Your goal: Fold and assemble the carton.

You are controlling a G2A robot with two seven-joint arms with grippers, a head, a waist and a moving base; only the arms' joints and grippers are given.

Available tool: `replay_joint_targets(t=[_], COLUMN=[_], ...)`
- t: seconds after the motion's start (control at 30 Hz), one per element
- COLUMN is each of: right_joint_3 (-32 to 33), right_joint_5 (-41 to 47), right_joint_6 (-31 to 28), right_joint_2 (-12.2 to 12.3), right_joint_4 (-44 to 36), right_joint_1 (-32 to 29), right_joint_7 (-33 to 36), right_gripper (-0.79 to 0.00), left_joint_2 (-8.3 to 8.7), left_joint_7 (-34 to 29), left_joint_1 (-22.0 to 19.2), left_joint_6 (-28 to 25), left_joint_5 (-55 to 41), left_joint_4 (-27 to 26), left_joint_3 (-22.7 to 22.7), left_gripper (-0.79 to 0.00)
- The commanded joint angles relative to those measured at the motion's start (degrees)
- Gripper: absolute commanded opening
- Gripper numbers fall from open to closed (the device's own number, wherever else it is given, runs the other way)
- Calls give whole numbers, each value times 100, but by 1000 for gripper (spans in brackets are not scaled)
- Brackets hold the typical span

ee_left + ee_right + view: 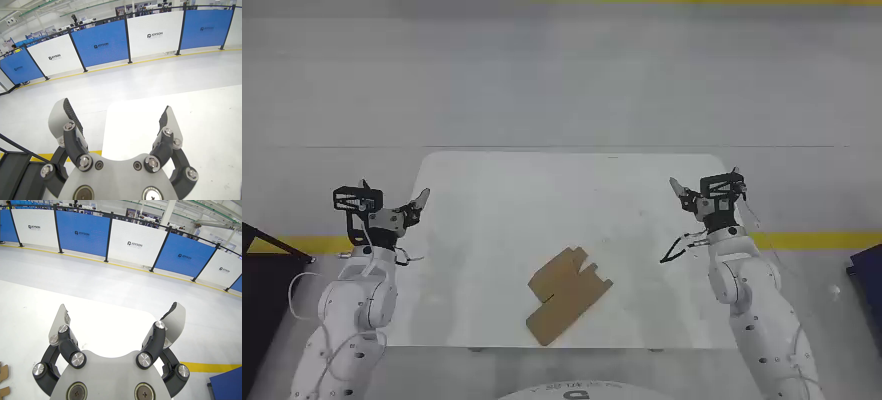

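1. Cardboard first: the flat carton blank [569,295] lies unfolded on the white table [502,200], close to the edge nearest the robot and roughly midway across its width. A corner of it shows at the margin of the right wrist view [3,371].
2. Its long axis runs on a diagonal, from the near edge of the table up and away toward the right arm's side. The notched flaps are at the farther end.
3. The left gripper [394,195] hangs at the left edge of the table, with its fingers spread wide and nothing between them. Its own camera shows the open jaws [116,106] over a table corner [170,113].
4. The right gripper [705,188] hangs at the right edge of the table, likewise spread and empty. Its wrist view [119,306] shows the jaws over a rounded table corner [105,317].
5. Both grippers are well apart from the carton, which lies between them and nearer the robot than either.
6. The right gripper looks somewhat the nearer of the two, and the carton's farther end tilts toward it.
7. Folding has not begun. The first reach probably means drawing a gripper inward and back toward the robot, approaching across the blank's long edge rather than along it.
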Motion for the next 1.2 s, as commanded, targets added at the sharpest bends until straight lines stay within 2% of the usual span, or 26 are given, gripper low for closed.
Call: replay_joint_targets(t=[0.0,0.13,0.33,0.43,0.83,0.93,1.07,1.17], right_joint_3=[0,-35,-755,-855,-892,-1427,-1942,-2165], right_joint_5=[0,-87,-1361,-1254,-1313,-2156,-2658,-2682], right_joint_6=[0,-38,-233,-424,-507,-1624,-2383,-2817], right_joint_2=[0,2,-11,-24,-21,15,12,7], right_joint_4=[0,-2,-95,-91,-55,17,77,140], right_joint_1=[0,2,83,176,188,505,792,942], right_joint_7=[0,17,422,625,703,1125,1335,1331], right_gripper=[0,0,0,0,0,0,0,0], left_joint_2=[0,0,0,0,0,0,0,0], left_joint_7=[0,0,0,0,0,0,0,0], left_joint_1=[0,0,0,0,0,0,0,0], left_joint_6=[0,0,0,0,0,0,0,0], left_joint_5=[0,0,0,0,0,0,0,0], left_joint_4=[0,0,0,0,0,0,0,0], left_joint_3=[0,0,0,0,0,0,0,0], left_gripper=[-1,0,0,0,0,0,0,0])
